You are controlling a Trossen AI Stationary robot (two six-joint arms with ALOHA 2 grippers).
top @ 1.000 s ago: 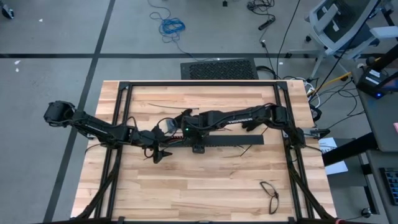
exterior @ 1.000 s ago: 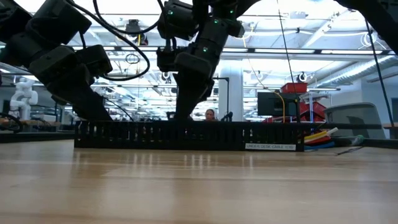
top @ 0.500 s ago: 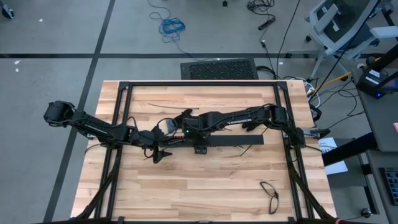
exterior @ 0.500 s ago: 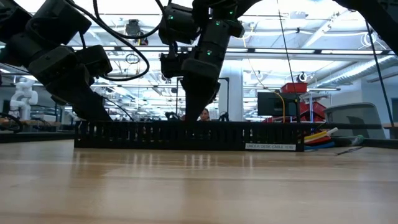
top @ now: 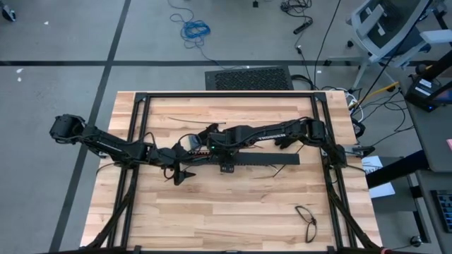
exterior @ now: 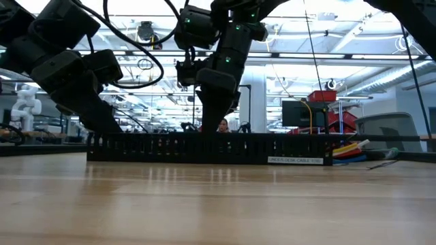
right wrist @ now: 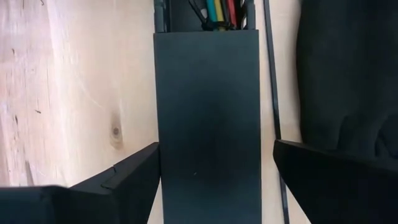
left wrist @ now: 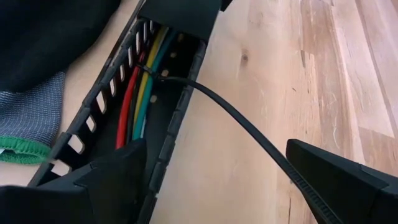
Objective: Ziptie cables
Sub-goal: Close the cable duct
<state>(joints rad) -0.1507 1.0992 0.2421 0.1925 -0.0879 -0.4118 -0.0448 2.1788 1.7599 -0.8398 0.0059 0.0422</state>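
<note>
Change: in the low view the long black slotted plastic tray (exterior: 204,148) has slid slightly to 3 o'clock since a second ago, and the right arm now stands nearer that side than before.
Cables: a bundle of red, yellow, green and teal wires (left wrist: 140,93) lies along the inside of the tray; a thin black zip tie (left wrist: 249,134) loops over the bundle and trails out across the wood.
Left claw: the left claw (left wrist: 214,180) has its fingers spread wide and holds nothing; one finger sits over the tray wall, the other over bare wood, with the tie's tail between them.
Right claw: the right claw (right wrist: 217,174) is also spread wide, straddling the tray's flat black lid (right wrist: 208,118) without gripping it; the wire ends (right wrist: 217,12) show beyond the lid.
Room: the pale wooden worktop (top: 233,204) is open toward 6 o'clock; a small black loop (top: 306,217) lies near 5 o'clock.
</note>
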